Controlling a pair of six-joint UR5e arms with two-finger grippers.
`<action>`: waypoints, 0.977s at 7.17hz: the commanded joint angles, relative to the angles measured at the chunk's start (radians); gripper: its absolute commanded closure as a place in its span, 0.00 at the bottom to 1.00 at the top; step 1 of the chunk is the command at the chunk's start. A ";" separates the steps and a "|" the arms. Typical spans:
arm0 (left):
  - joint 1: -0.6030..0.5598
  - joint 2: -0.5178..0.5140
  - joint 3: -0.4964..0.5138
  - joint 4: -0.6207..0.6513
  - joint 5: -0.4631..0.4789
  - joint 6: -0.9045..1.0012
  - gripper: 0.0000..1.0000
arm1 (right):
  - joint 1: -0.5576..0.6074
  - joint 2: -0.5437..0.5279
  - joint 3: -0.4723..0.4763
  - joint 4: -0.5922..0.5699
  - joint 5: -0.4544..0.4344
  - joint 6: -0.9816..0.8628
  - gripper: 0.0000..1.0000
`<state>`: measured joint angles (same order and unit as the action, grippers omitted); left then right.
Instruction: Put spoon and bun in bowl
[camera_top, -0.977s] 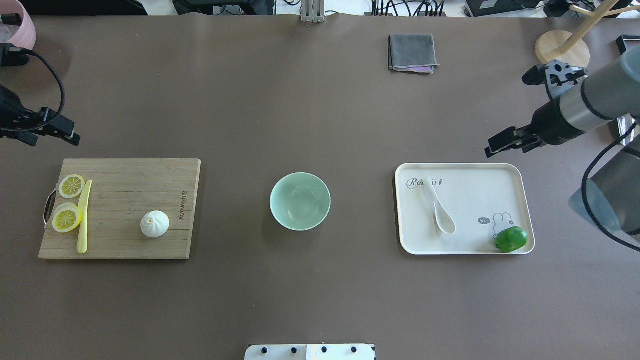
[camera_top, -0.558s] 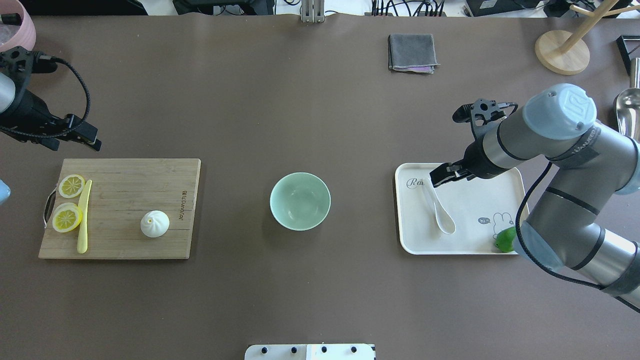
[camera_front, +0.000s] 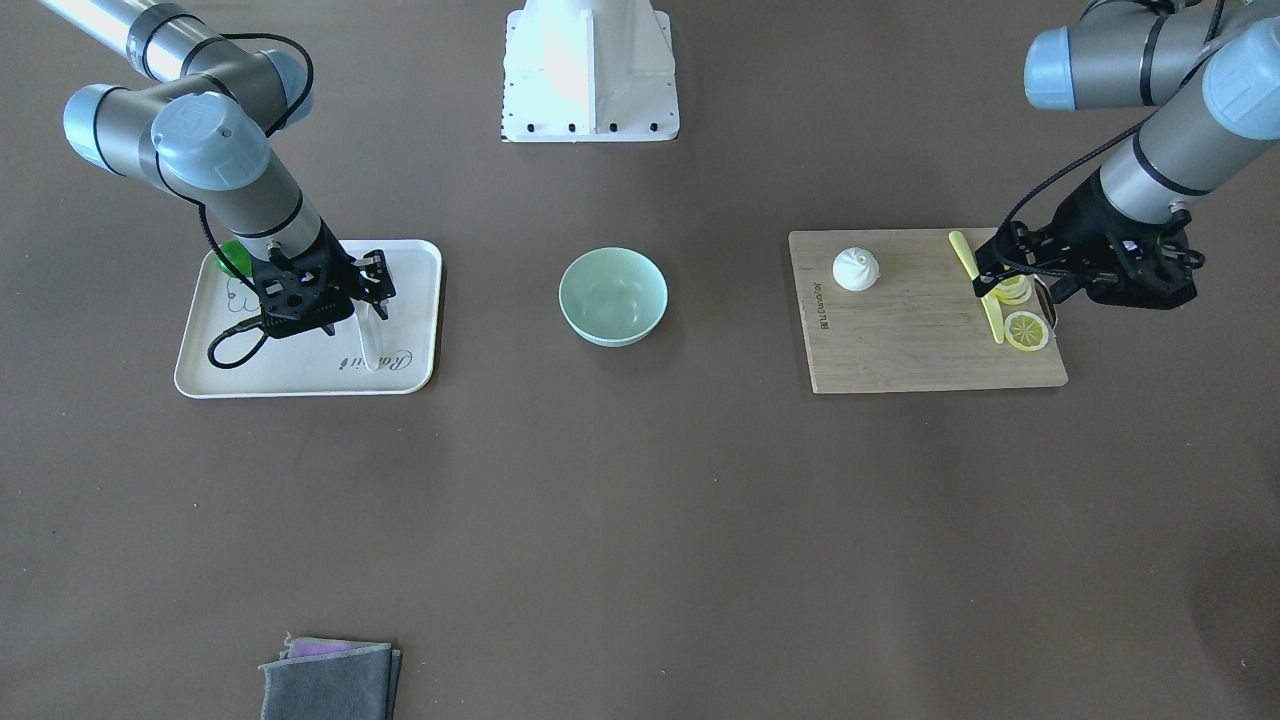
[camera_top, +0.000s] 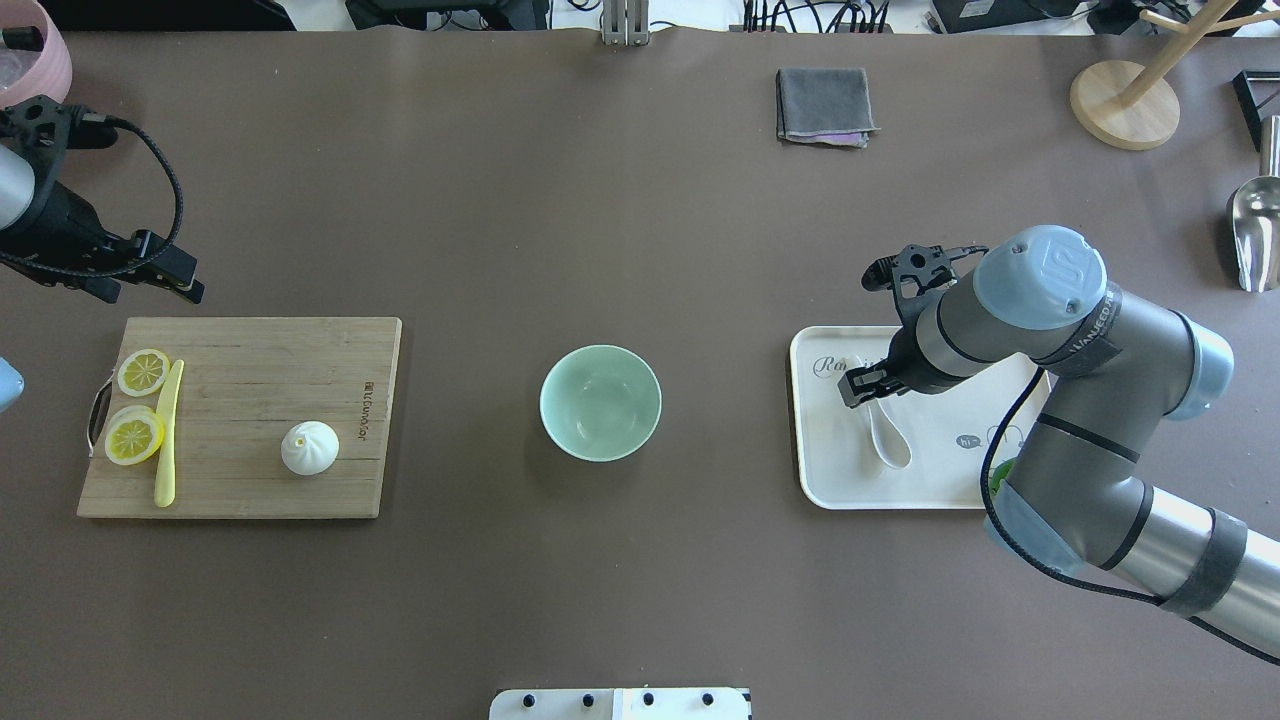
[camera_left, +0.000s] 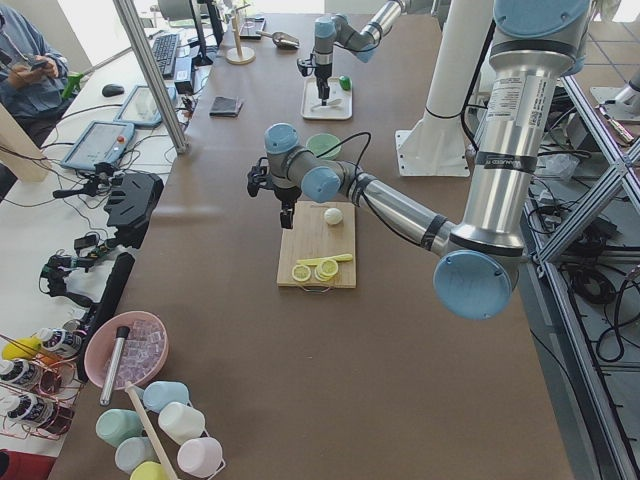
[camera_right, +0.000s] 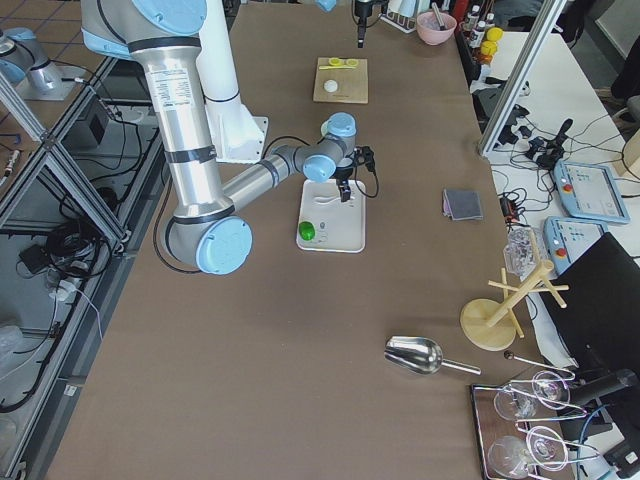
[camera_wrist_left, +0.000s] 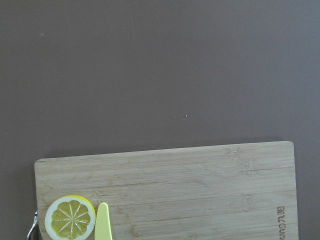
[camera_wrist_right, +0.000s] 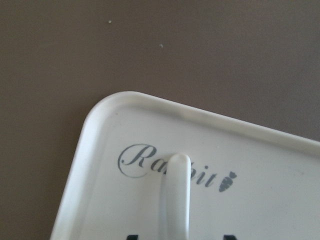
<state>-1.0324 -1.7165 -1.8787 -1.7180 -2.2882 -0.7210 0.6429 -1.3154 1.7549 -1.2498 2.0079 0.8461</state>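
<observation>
The white spoon (camera_top: 888, 440) lies on the cream tray (camera_top: 940, 475), scoop toward me. My right gripper (camera_top: 862, 385) is open and hangs over the spoon's handle (camera_wrist_right: 175, 195), with one fingertip on each side of it. It also shows in the front view (camera_front: 370, 300). The white bun (camera_top: 310, 448) sits on the wooden cutting board (camera_top: 250, 370). The mint-green bowl (camera_top: 600, 402) stands empty between board and tray. My left gripper (camera_top: 185, 282) looks open and empty, hovering just beyond the board's far left corner.
Two lemon slices (camera_top: 143, 372) and a yellow-green knife (camera_top: 167, 440) lie at the board's left end. A green lime (camera_top: 1005, 478) sits in the tray's near corner, partly behind my right arm. A grey cloth (camera_top: 825, 105), wooden stand (camera_top: 1125, 100) and metal scoop (camera_top: 1252, 230) stand far back.
My right arm has swung in from the right edge and come down over the spoon's handle. My left gripper moved slightly right, then stayed still.
</observation>
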 joint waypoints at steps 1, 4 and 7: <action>0.000 0.001 0.001 0.000 -0.001 0.000 0.02 | -0.009 0.004 -0.012 0.000 -0.001 -0.005 0.67; 0.000 0.000 0.000 0.000 -0.001 -0.002 0.02 | -0.008 0.005 -0.026 0.000 0.000 -0.009 0.88; 0.000 -0.002 -0.005 0.000 -0.001 -0.003 0.02 | 0.000 0.021 -0.018 0.000 0.000 0.023 1.00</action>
<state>-1.0323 -1.7175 -1.8805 -1.7181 -2.2887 -0.7228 0.6369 -1.3050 1.7321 -1.2502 2.0083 0.8498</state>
